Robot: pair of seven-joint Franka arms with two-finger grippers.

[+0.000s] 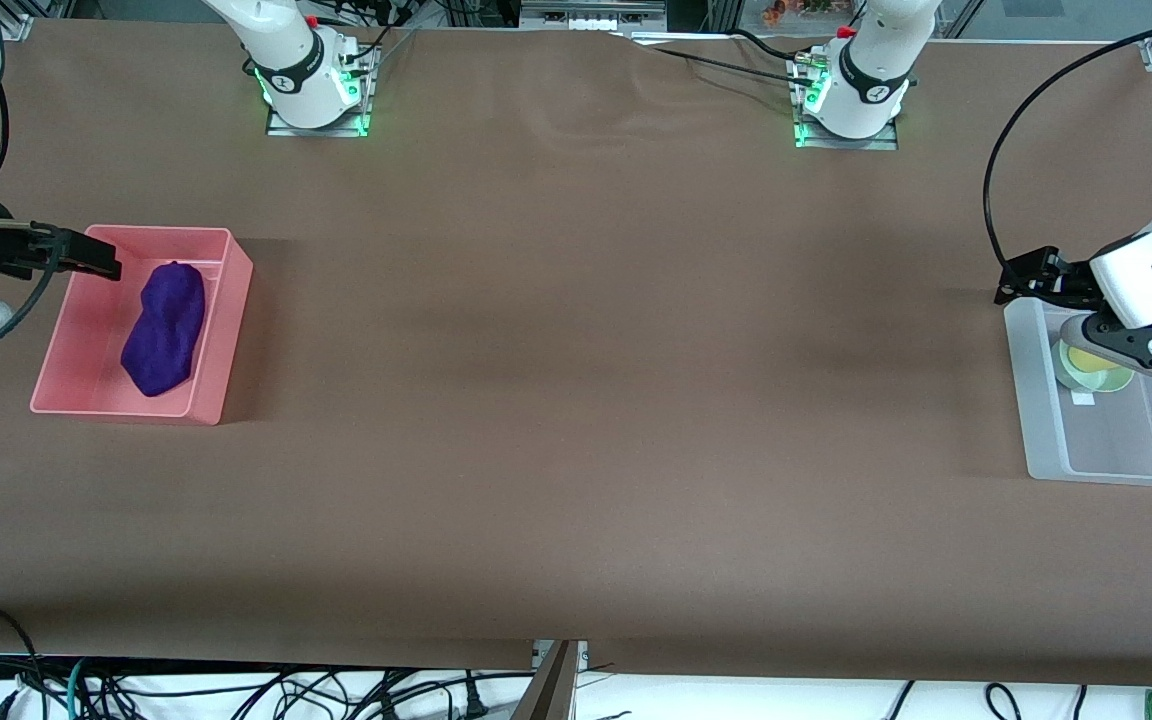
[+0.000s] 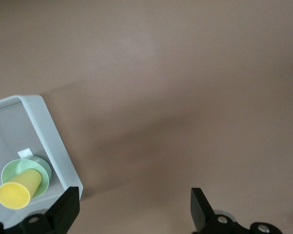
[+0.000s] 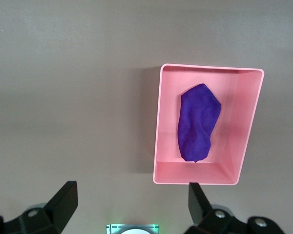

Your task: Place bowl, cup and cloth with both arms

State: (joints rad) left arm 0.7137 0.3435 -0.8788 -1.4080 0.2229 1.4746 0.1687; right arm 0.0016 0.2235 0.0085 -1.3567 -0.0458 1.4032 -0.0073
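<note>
Purple cloth point(image 1: 165, 329) lies in the pink bin point(image 1: 219, 386); yellow cup point(image 2: 19, 189) sits tilted in the mint-green bowl point(image 2: 42, 166) inside the clear bin point(image 1: 1036, 400). Both the left claw point(image 2: 135, 207) and the right claw point(image 3: 133, 203) hover open and empty. A careless pass by the left claw could tip the cup out.

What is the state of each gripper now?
Left gripper: open, empty, over the clear bin's edge.
Right gripper: open, empty, beside the pink bin.
</note>
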